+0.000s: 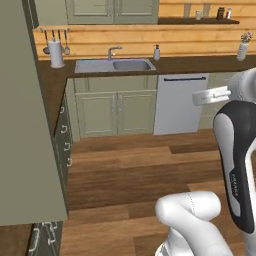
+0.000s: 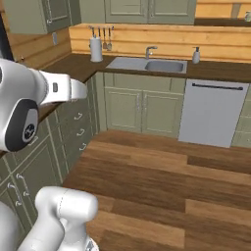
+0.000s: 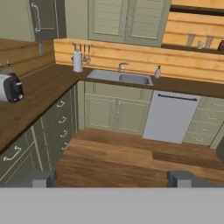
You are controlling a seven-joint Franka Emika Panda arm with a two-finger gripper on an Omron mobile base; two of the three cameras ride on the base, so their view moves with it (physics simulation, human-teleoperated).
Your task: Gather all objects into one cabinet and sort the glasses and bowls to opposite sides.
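Fingers [image 3: 43, 178] are spread wide with nothing between them — the gripper [image 3: 113, 179] is held high over the wooden floor [image 3: 118, 157], well apart from any counter. None of the cups or the red-brown bowl can be made out, and the wall cabinets [image 3: 124, 19] above the sink [image 3: 120, 78] are seen closed; which one is meant to receive the tableware cannot be told from here. The step in hand is judged to be a search and approach, so little of the task appears done. The base should be brought round until a target is framed, and the toaster [image 3: 11, 87] on the left counter [image 3: 35, 94] should be given room — the jaws are best kept open until a rim is centred between them.
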